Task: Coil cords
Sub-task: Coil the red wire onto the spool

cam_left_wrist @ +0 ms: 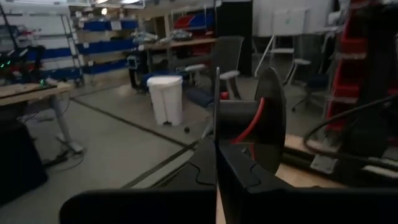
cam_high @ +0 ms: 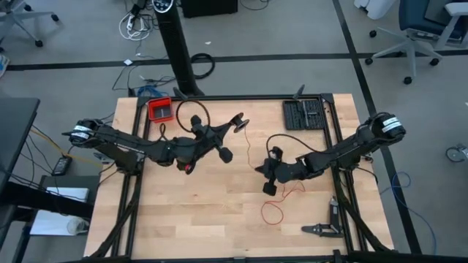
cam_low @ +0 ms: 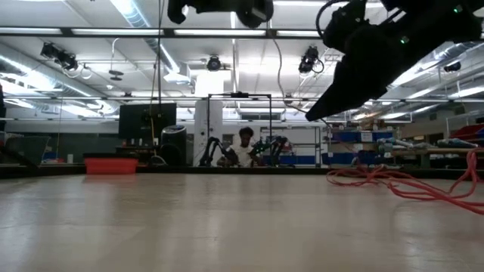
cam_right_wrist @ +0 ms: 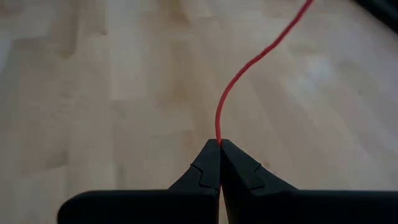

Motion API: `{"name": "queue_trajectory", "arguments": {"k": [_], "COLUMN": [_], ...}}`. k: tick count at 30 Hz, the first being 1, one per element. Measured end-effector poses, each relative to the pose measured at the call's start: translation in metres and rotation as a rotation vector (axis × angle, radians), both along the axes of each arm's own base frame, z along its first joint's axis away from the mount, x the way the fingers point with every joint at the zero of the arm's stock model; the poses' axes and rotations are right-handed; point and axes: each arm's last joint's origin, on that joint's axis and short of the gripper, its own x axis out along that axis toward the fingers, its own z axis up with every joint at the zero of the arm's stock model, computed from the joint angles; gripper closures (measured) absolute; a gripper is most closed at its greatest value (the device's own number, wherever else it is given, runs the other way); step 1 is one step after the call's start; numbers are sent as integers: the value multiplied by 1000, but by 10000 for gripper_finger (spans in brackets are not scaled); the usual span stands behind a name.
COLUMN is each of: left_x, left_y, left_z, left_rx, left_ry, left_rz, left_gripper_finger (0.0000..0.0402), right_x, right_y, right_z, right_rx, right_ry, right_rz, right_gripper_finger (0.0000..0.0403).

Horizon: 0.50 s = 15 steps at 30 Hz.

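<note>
Wooden tabletop (cam_high: 190, 219) takes up the lower middle of the high view: the left gripper (cam_high: 235, 126) holds a black spool (cam_high: 240, 123) near the middle, the right gripper (cam_high: 260, 169) close by, the red cord (cam_high: 274, 212) looping loosely beside it. Low view: cord loops lie on the table at right. Left wrist: fingers pressed together, gripping the spool. Right wrist: fingers pinch the cord.

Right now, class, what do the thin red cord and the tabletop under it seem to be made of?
Thin red cord: probably plastic-coated wire; smooth, uniform red, holds soft curves. Pale wooden tabletop: likely wood, matte finish; visible plank seams and grain.
</note>
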Motion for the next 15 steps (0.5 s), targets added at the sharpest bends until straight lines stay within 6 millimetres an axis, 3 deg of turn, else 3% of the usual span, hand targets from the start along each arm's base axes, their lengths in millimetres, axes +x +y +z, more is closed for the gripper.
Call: {"name": "queue_trajectory", "arguments": {"k": [15], "left_x": [4], "left_y": [19], "left_z": [-14], "left_rx": [-133], "left_ry": [3], "left_rz": [-9], "left_gripper_finger": [398], "right_x": [50], "right_y": [26], "right_z": [31], "right_rx": [-55], "right_ry": [91], "right_rz": [180], "right_gripper_finger": [403]}}
